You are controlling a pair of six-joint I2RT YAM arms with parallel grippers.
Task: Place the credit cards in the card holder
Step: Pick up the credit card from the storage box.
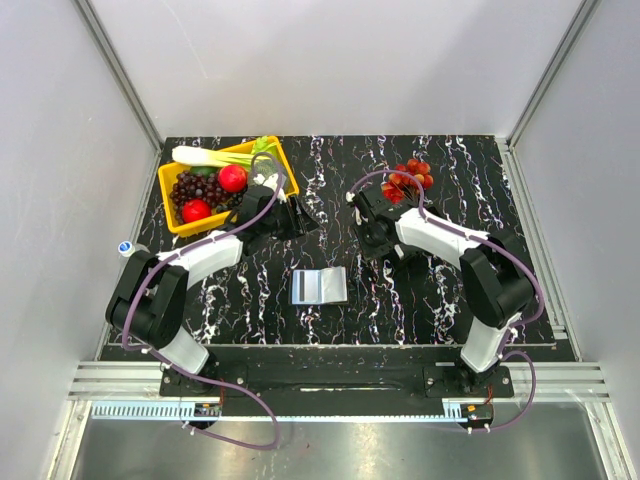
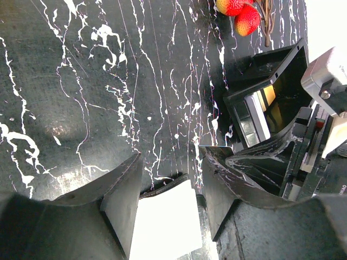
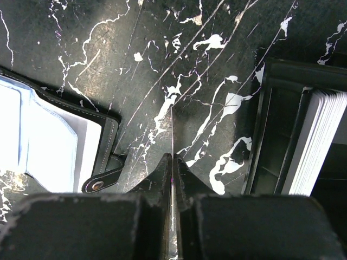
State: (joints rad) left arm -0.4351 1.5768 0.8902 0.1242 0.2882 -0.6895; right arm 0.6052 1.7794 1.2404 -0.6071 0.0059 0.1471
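Nearby, basket [image 1: 197, 227]; red fruit [image 1: 410, 176]; card holder [image 1: 319, 286].

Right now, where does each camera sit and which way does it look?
Top: above and behind, looking down on the table; left arm and right arm show.
Left wrist: on the left arm, facing across the table to the tray; open left gripper shows.
Right wrist: on the right arm, facing down between wallet and tray; shut right gripper shows.
Shared: both wrists see the tray.
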